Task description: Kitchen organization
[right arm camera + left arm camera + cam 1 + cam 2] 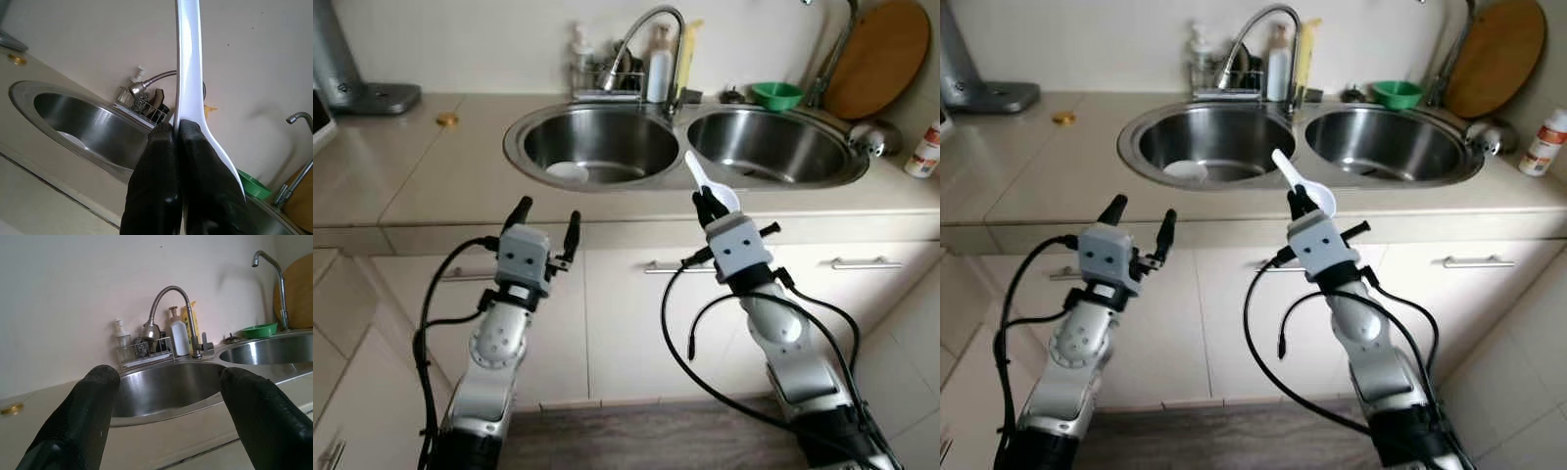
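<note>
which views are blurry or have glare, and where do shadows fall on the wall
Left wrist view: the left gripper's black fingers are soft and out of focus, and the curved steel faucet casts a faint shadow on the wall. Right wrist view: the white plastic spoon is glossy with glare. Left eye view: sharp, with bright reflections in the double stainless steel sink.

Left gripper jaws apart (right gripper clamped).

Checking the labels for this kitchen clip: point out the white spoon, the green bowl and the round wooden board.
white spoon (188, 58): right wrist view, on the handle above the black fingers.
green bowl (776, 94): left eye view, on its front wall.
round wooden board (883, 54): left eye view, on its flat face.
</note>
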You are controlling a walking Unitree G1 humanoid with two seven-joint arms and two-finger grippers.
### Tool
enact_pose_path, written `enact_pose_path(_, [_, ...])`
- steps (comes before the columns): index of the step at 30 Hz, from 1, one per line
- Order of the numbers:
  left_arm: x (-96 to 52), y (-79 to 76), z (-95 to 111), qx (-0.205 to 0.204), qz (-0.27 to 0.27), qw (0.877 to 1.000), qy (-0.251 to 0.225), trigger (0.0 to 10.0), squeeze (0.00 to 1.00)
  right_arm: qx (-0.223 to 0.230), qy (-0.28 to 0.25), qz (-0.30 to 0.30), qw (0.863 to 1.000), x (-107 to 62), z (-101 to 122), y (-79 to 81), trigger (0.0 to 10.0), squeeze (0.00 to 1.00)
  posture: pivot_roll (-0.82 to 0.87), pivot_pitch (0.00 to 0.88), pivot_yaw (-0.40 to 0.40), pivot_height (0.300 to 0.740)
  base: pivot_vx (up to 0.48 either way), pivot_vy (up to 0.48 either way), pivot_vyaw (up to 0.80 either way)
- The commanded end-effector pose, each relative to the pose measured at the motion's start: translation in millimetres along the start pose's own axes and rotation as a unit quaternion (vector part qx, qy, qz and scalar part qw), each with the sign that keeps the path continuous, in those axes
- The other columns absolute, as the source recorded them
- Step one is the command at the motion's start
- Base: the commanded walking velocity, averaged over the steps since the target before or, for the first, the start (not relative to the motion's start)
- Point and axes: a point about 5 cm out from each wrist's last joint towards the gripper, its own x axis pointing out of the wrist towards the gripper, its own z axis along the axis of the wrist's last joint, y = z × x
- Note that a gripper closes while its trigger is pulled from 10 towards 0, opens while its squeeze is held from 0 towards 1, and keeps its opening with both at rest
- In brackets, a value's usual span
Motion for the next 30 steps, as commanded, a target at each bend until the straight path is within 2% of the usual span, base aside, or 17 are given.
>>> enact_pose_path(1, [4.1, -8.7, 7, -0.003, -0.012, 1.000, -0.017, 10.0, 0.00, -0.004, 0.004, -0.014, 1.000, -0.4, -3, -8.7, 0.0, 0.00, 0.08, 0.000, -0.028, 0.740, 0.461, 0.000, 0.00])
enact_pose_path(22, [4.5, -8.8, 7, -0.005, -0.014, 1.000, -0.018, 10.0, 0.00, 0.003, 0.004, -0.024, 1.000, 2.6, -4, -9.4, 0.0, 0.00, 0.08, 0.000, -0.024, 0.740, 0.458, 0.000, 0.00])
enact_pose_path(28, [6.3, -10.1, 9, -0.013, -0.011, 1.000, -0.023, 10.0, 0.00, 0.020, 0.032, -0.015, 0.999, 8.0, -12, -10.8, 0.0, 0.00, 0.08, 0.000, -0.022, 0.740, 0.000, 0.000, 0.00])
enact_pose_path(30, [6.6, -10.4, 10, -0.012, -0.014, 1.000, -0.024, 10.0, 0.00, 0.046, 0.054, -0.016, 0.997, 15.6, -19, -15.9, 0.0, 0.00, 0.09, 0.000, -0.022, 0.740, 0.000, 0.000, 0.00])
